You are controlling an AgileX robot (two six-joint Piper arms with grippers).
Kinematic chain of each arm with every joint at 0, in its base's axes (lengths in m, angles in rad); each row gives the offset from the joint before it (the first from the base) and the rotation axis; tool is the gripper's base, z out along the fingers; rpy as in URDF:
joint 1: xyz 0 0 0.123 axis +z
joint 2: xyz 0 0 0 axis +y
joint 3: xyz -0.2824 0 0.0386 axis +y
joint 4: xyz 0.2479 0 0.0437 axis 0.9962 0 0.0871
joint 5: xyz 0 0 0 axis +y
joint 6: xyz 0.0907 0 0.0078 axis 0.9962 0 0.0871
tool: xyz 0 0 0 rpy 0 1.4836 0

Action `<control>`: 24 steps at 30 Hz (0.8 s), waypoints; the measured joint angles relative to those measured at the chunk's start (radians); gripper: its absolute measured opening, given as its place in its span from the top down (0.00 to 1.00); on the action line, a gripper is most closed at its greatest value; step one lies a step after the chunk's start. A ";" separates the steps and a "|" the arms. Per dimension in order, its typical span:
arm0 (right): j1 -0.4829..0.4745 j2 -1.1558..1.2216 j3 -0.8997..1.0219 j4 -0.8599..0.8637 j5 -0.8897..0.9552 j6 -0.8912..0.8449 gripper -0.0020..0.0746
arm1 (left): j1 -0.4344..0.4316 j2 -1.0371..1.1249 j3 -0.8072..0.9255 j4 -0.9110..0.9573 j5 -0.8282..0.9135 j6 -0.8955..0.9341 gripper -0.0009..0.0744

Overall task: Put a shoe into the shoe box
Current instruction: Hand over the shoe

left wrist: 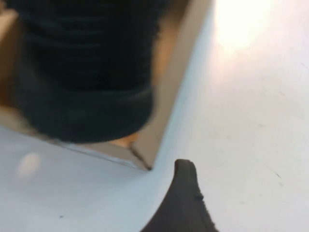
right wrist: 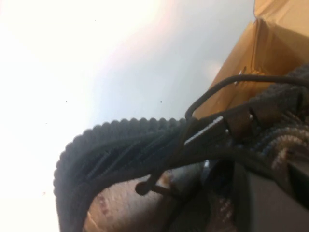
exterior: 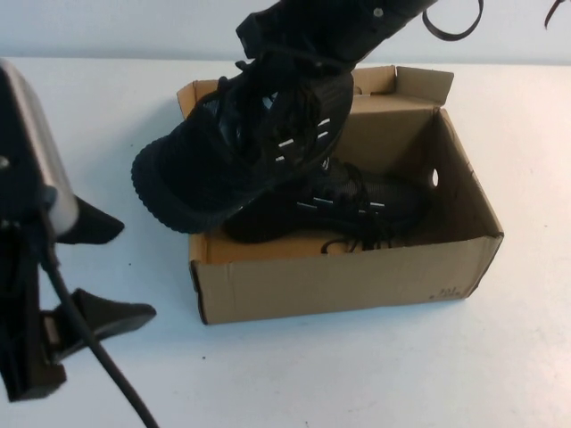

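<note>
Shoe [exterior: 223, 160] overhanging shoe box [exterior: 339, 276] rim

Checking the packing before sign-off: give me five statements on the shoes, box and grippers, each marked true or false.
1. One black shoe already lies inside the shoe box. True.
2. The right gripper holds a second shoe above the box's left end. True.
3. The held shoe rests flat on the table. False: it hangs tilted in the air, toe down over the box's left wall.
4. The left gripper grips the box. False: it is open, above the table left of the box, touching nothing.
5. The box lid is shut. False: the box stands open.
</note>
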State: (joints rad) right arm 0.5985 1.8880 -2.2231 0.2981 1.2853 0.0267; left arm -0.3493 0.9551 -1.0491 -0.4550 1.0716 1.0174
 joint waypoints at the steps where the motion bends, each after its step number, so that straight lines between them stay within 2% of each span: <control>1: -0.002 0.002 0.000 0.000 0.002 0.000 0.94 | -0.037 0.010 0.000 0.024 0.000 -0.018 0.31; 4: -0.002 0.005 0.000 -0.002 0.002 0.000 0.94 | -0.149 0.025 0.000 0.133 -0.045 -0.108 0.31; 6: -0.002 0.005 0.000 0.000 0.002 0.000 0.94 | -0.204 0.026 0.000 0.204 -0.137 -0.185 0.31; 10: -0.002 0.005 0.000 0.000 0.002 0.000 0.94 | -0.277 0.027 0.000 0.290 -0.328 -0.284 0.31; 15: -0.002 0.005 0.000 -0.002 0.002 0.000 0.94 | -0.289 0.043 0.000 0.308 -0.433 -0.303 0.30; 24: -0.016 0.018 0.000 0.049 0.002 0.000 0.94 | -0.296 0.181 -0.001 0.313 -0.470 -0.330 0.22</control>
State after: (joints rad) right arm 0.5829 1.9056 -2.2231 0.3471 1.2870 0.0267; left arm -0.6448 1.1364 -1.0505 -0.1424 0.6016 0.6877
